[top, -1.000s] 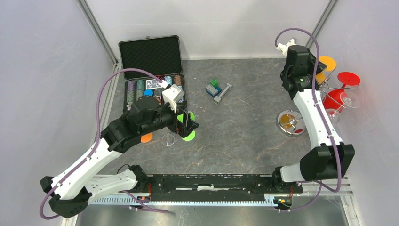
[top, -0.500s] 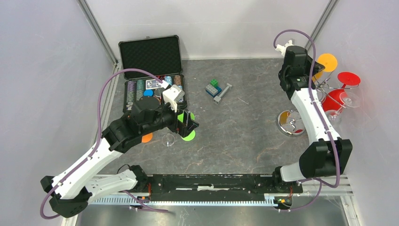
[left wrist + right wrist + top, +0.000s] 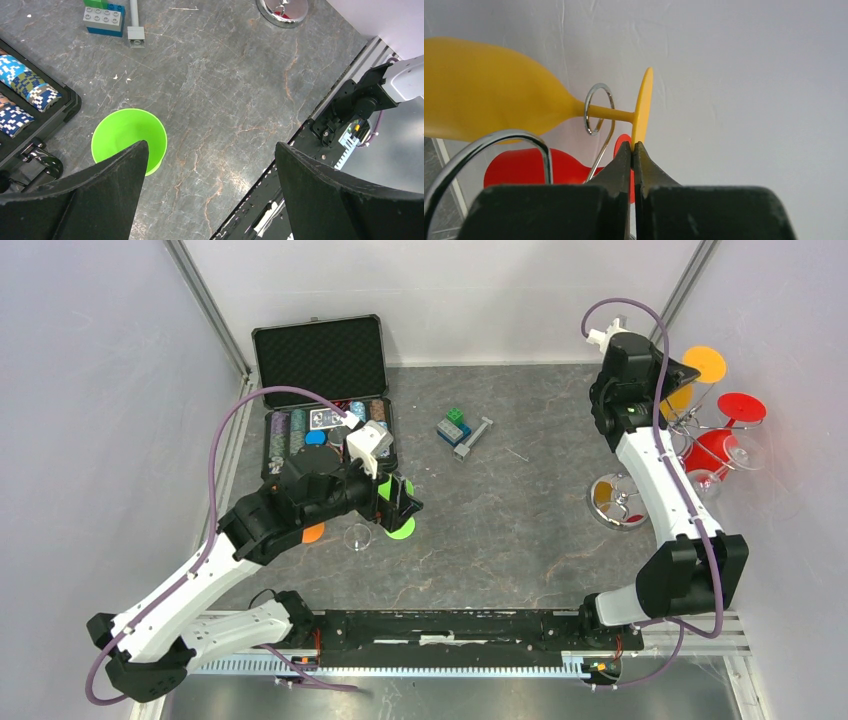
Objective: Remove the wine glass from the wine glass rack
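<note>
The silver wine glass rack has its round base point(image 3: 617, 502) at the right of the table and its looped arms point(image 3: 688, 426) higher up. An orange wine glass hangs on it; its foot point(image 3: 706, 364) shows by the right wall. My right gripper point(image 3: 684, 378) is shut on that foot's rim point(image 3: 643, 107), and the stem passes through a wire loop point(image 3: 596, 107). A red wine glass point(image 3: 714, 448) also hangs there, and it shows in the right wrist view point(image 3: 524, 167). My left gripper point(image 3: 400, 502) is open and empty over the table point(image 3: 210, 165), next to a green round piece point(image 3: 128, 140).
An open black poker chip case point(image 3: 325, 400) stands at the back left. Toy bricks point(image 3: 455, 427) and a grey bar point(image 3: 474, 437) lie mid-table. A clear glass bowl point(image 3: 357, 537) and an orange disc point(image 3: 312, 532) lie near the left arm. The right wall is close behind the rack.
My right gripper has moved up and toward the back right corner with the orange glass's foot in it. The left arm has not moved.
</note>
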`<state>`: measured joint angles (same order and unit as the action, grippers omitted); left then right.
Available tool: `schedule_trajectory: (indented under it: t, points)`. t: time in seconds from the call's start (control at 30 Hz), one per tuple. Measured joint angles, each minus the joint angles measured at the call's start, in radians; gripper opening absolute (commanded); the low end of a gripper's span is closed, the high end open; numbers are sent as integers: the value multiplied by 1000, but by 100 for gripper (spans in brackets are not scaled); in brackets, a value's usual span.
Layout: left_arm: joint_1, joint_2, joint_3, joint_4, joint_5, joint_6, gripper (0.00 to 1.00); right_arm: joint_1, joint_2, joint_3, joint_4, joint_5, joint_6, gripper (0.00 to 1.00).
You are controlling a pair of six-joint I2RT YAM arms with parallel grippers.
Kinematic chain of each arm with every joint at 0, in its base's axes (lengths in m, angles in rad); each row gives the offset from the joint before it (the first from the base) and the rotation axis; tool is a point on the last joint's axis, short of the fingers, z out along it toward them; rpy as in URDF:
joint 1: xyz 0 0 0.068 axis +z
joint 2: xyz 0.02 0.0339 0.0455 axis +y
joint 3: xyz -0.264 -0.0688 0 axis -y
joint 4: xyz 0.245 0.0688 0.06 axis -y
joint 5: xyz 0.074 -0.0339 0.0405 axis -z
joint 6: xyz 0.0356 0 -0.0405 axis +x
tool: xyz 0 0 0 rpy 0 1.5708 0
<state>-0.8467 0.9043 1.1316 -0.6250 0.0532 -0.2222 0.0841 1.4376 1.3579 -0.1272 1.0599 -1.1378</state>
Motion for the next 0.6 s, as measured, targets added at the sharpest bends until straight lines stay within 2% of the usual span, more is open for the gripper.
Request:
schedule_trajectory:
  t: [0.33,0.6]
  points:
    - [0,-2,-8,0,-1,0,100,0,34,0,103,5,-75,0]
    - [0,-9,-10,0,-10,0,100,-4,100,20,162,76,-114,0]
